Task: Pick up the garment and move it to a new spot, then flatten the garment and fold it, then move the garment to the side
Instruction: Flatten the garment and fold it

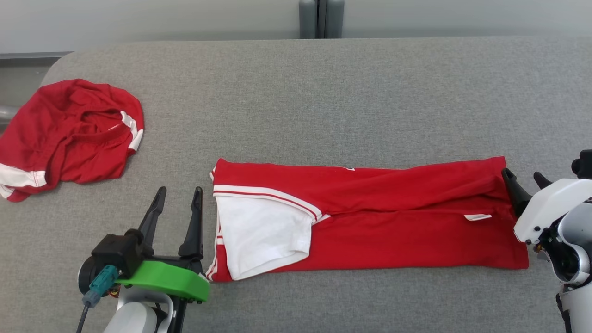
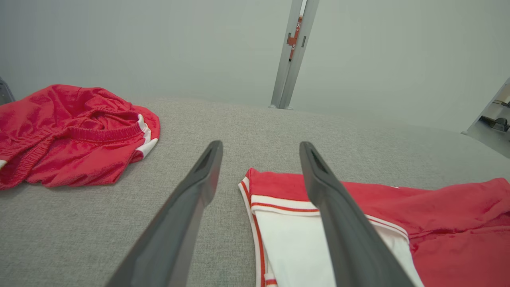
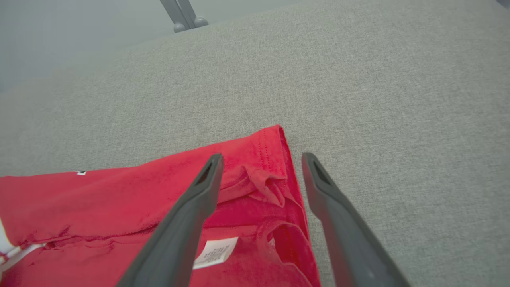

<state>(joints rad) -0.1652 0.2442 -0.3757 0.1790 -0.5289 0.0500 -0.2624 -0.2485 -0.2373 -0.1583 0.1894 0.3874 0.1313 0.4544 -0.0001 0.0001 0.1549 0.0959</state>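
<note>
The garment (image 1: 393, 217), a red shirt with a white sleeve and striped trim, lies folded into a long band across the grey padded table (image 1: 323, 92). My left gripper (image 1: 180, 190) stands open just left of the sleeve end, fingers apart and holding nothing. In the left wrist view the left gripper (image 2: 261, 146) straddles the garment's (image 2: 438, 215) left corner. My right gripper (image 1: 522, 175) is open at the hem end. In the right wrist view the right gripper (image 3: 263, 157) hovers over the garment's (image 3: 119, 199) far corner, with a white label (image 3: 215, 252) showing below.
A second red garment (image 1: 69, 134) lies crumpled at the table's far left, near the rounded corner, seen too as a red heap (image 2: 71, 131) in the left wrist view. A grey post (image 1: 321, 18) stands behind the far edge.
</note>
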